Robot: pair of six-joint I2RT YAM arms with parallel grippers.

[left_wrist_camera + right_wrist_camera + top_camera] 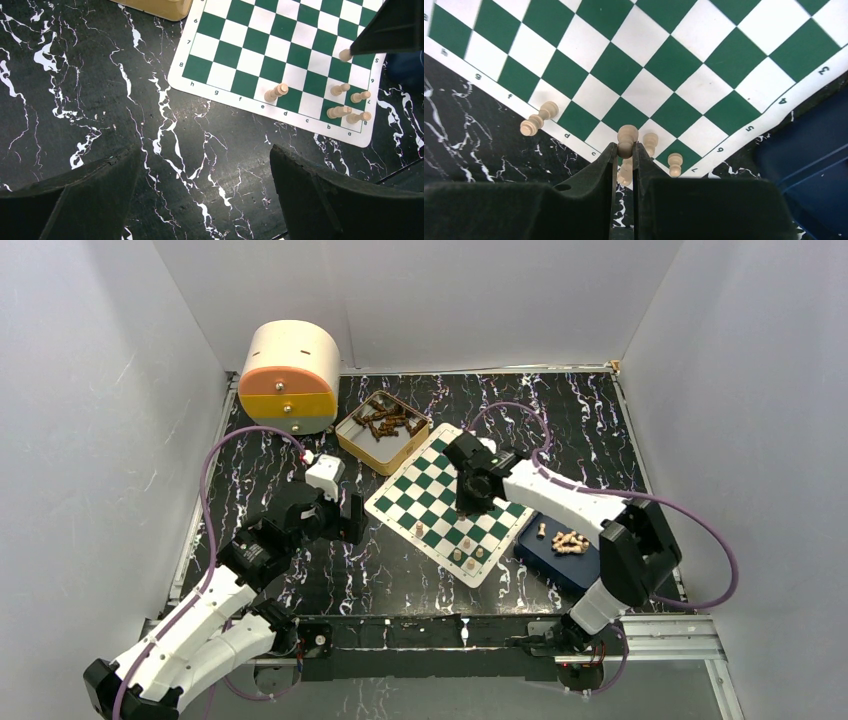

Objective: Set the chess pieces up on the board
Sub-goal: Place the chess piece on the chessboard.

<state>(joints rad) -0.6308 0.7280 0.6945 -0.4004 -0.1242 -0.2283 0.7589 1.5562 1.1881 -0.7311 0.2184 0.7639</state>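
The green and white board (pixel 425 480) lies at an angle in the middle of the table. Several tan chess pieces (pixel 276 92) stand on its near edge rows, most of them by the corner (pixel 350 112). My right gripper (pixel 625 147) is shut on a tan chess piece (pixel 627 136) and holds it upright over the board's near rows, with other pieces (pixel 674 162) close beside it. One piece (pixel 538 120) stands apart at the border. My left gripper (pixel 205 155) hangs open over bare marble, left of the board, with nothing between its fingers (pixel 100 195).
A dark blue tray (pixel 548 558) with loose tan pieces (pixel 570 541) sits right of the board. A tan tin (pixel 352 438) of dark pieces stands at the board's far corner. A round wooden drawer box (pixel 290 377) is at the back left. White walls enclose the table.
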